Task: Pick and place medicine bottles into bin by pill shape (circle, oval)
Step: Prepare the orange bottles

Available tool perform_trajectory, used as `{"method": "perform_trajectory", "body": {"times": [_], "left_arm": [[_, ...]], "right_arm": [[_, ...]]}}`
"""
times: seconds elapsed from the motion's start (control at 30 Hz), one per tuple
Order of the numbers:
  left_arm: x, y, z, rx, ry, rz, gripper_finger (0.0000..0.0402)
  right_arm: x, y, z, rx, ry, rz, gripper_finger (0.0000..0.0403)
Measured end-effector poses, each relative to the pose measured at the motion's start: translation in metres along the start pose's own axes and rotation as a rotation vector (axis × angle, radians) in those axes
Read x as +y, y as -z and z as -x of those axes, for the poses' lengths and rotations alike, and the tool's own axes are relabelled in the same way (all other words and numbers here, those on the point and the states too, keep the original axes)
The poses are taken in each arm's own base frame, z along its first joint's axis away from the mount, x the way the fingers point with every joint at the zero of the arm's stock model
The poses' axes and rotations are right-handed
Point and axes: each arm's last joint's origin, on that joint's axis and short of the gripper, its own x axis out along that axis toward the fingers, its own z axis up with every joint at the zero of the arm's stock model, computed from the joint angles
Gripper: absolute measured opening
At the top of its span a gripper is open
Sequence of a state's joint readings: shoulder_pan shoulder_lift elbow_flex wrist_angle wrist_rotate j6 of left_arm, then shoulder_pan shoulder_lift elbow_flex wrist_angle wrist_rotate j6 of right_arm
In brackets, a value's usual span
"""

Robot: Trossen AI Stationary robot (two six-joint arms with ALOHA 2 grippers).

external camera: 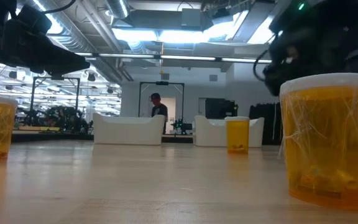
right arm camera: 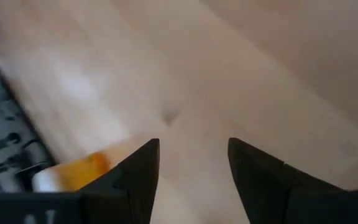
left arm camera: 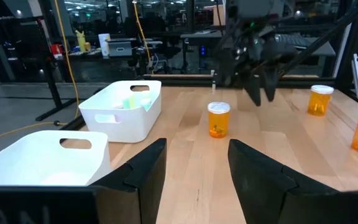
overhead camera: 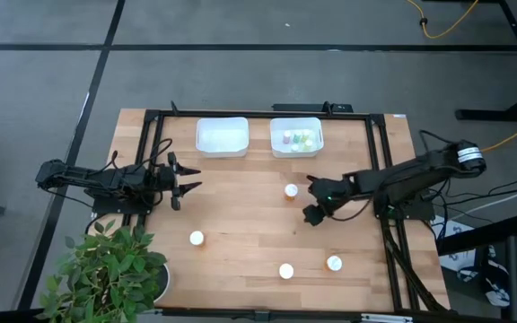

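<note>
Several orange medicine bottles with white caps stand upright on the wooden table: one in the middle (overhead camera: pixel 291 190) (left arm camera: pixel 219 118), one toward the left (overhead camera: pixel 197 238), two near the front edge (overhead camera: pixel 286 270) (overhead camera: pixel 334 263). My right gripper (overhead camera: pixel 310 197) (right arm camera: pixel 193 143) hangs open and slanting down just right of the middle bottle, above the table, with nothing between its fingers. A blurred orange bottle (right arm camera: pixel 73 174) shows beside one finger in the right wrist view. My left gripper (overhead camera: pixel 191 179) (left arm camera: pixel 194 146) waits open and level at the table's left side.
Two white bins stand side by side at the far edge: the left one (overhead camera: pixel 221 136) looks bare inside, the right one (overhead camera: pixel 311 126) holds several pale bottles. A black frame (overhead camera: pixel 380 161) borders the table. A potted plant (overhead camera: pixel 106 269) stands at the near left corner.
</note>
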State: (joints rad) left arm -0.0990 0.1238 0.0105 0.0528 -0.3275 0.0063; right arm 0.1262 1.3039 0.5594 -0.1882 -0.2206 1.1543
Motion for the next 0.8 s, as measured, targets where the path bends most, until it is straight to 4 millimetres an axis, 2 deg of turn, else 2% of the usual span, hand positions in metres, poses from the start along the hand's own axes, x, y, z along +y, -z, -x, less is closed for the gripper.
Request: {"method": "perform_trajectory", "body": {"times": [0.3,0.4,0.57,0.8], "left_arm": [[0.0,0.0,0.0,-0.001,0.0,0.0,0.0166],[0.0,0.0,0.0,0.0,0.0,0.0,0.0166],[0.0,0.0,0.0,0.0,0.0,0.004,0.0166],[0.0,0.0,0.0,0.0,0.0,0.004,0.0166]], "right_arm": [[0.019,0.051,0.053,-0.034,0.16,-0.03,0.0193],[0.029,0.07,0.065,-0.019,0.148,-0.034,0.0193],[0.041,0.105,0.07,0.04,0.119,-0.096,0.0193],[0.042,0.154,0.067,0.135,0.185,-0.247,0.0193]]}}
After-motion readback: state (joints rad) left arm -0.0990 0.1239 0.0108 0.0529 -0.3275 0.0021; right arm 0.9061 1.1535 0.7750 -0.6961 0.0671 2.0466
